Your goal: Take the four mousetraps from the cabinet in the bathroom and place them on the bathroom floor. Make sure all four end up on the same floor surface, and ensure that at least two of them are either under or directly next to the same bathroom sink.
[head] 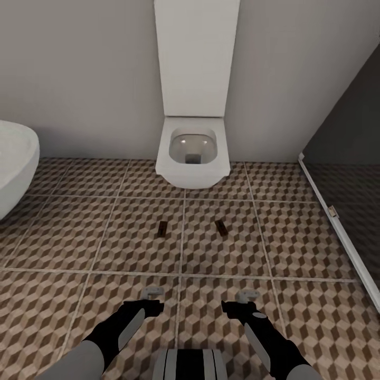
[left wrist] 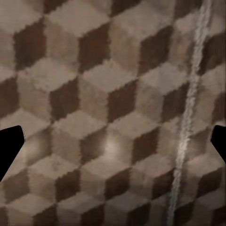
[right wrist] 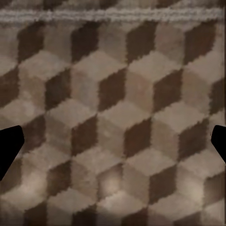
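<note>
Bathroom floor point(head: 295, 237) of brown-and-beige cube tiles with pale grout ran up to a plain grey wall. White wall-hung toilet point(head: 193, 158) sat centre, seat lid up against its tall white panel. White rounded sink edge point(head: 13, 158) showed at far left; dark shower area with a pale frame rail point(head: 338, 227) at right.

Two mousetraps lay flat on the tiles in front of the toilet, well apart from each other: left mousetrap point(head: 163, 228) and right mousetrap point(head: 221, 228), both clear of the toilet bowl.

Both arms were held low near the robot's body. Left pincer point(head: 153, 295) and right pincer point(head: 246, 298) hovered over bare tile, nearer the robot than the traps. In each wrist view the dark fingertips point(left wrist: 10, 146) point(right wrist: 10, 146) sat at opposite frame edges, spread wide, nothing between them but tile.
</note>
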